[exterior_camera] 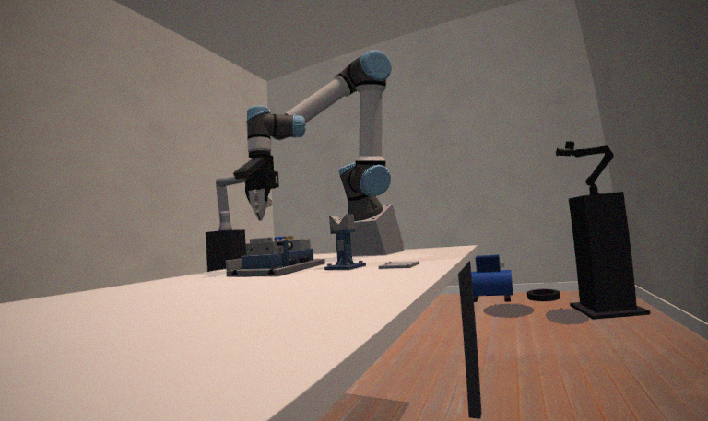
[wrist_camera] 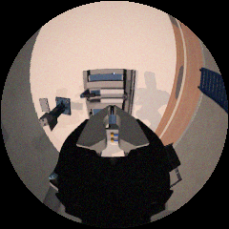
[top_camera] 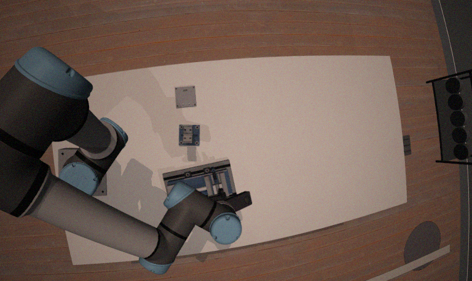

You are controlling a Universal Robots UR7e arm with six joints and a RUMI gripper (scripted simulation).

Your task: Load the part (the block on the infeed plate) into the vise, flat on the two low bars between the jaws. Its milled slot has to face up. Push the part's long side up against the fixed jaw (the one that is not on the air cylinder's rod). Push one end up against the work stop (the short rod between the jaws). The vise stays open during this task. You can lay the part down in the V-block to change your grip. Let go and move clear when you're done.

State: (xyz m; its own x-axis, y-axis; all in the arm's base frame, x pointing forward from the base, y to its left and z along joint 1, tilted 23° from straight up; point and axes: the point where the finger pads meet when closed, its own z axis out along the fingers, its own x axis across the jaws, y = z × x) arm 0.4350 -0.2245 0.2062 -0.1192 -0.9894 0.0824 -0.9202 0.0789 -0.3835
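The vise point(top_camera: 226, 162) point(exterior_camera: 261, 261) point(wrist_camera: 86, 78) stands on the table, its jaws apart. My gripper point(exterior_camera: 260, 218) point(wrist_camera: 112, 106) is shut with nothing between its fingertips, pointing down a little above the vise. In the top view the wrist hides the fingers and part of the vise. Pale grey strips show between the jaws beside the dark stop arm; I cannot tell which is the part, nor its slot or its contact with jaw and stop. The infeed plate point(top_camera: 185, 98) point(exterior_camera: 399, 264) point(wrist_camera: 44, 104) bears no block. The V-block point(top_camera: 187, 138) point(exterior_camera: 344, 244) point(wrist_camera: 49, 119) holds nothing.
The V-block's blue post stands between the vise and the infeed plate. Yellow and blue fittings point(wrist_camera: 113, 138) of the vise show between my fingers in the wrist view. The arm's forearm point(top_camera: 101, 219) crosses the table's near left side.
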